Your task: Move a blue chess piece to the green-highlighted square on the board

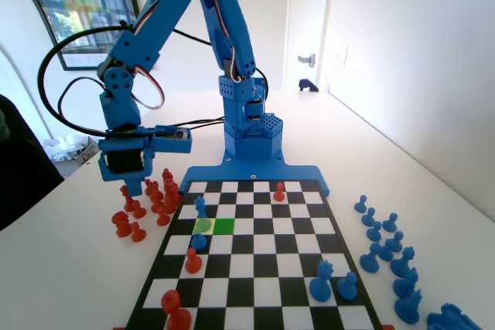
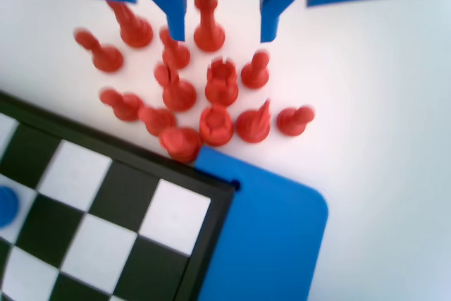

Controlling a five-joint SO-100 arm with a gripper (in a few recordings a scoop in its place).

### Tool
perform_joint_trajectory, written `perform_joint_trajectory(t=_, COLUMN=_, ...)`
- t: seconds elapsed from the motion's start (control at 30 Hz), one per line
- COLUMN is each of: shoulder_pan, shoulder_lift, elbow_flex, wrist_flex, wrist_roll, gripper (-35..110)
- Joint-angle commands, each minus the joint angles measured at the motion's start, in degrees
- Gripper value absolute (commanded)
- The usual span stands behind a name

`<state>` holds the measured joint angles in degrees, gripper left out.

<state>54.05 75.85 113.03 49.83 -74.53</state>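
Note:
The slim blue chess piece (image 1: 200, 207) stands on the board (image 1: 255, 284) near its left side, just behind a pale yellow-green square (image 1: 203, 226). The green-highlighted square (image 1: 223, 226) lies bare right of that pale square. My gripper (image 1: 126, 178) hangs off the board's far left corner, above a cluster of red pieces (image 1: 158, 195). In the wrist view the gripper (image 2: 223, 37) is open with nothing held; red pieces (image 2: 211, 96) stand on the table below it. The board's corner (image 2: 106, 209) shows at the lower left, with part of a blue piece (image 2: 5, 206) at the picture's edge.
A squat blue pawn (image 1: 199, 242) stands just in front of the yellow-green square. Red pieces (image 1: 193, 260) stand on the board's near left, and two larger blue pieces (image 1: 332, 282) at the near right. Several blue pieces (image 1: 387, 245) line the table right of the board.

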Motion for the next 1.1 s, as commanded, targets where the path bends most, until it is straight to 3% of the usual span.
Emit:
perform_joint_trajectory(t=0.0, shoulder_pan=-0.9, shoulder_lift=8.9, elbow_flex=-4.8, wrist_flex=8.1, wrist_roll=-0.6, gripper=13)
perform_joint_trajectory(t=0.13, shoulder_pan=-4.6, shoulder_lift=13.7, elbow_flex=-7.2, wrist_flex=17.4, wrist_roll=-1.3, gripper=13)
perform_joint_trajectory(t=0.33, shoulder_pan=-13.7, shoulder_lift=24.5, elbow_flex=-4.1, wrist_flex=22.2, wrist_roll=-0.5, gripper=11)
perform_joint_trajectory(t=0.8, shoulder_pan=-39.5, shoulder_lift=38.3, elbow_flex=11.8, wrist_flex=17.8, wrist_roll=-2.0, gripper=12)
perform_joint_trajectory(t=1.07, shoulder_pan=-39.1, shoulder_lift=38.4, elbow_flex=17.5, wrist_flex=13.8, wrist_roll=-15.7, gripper=12)
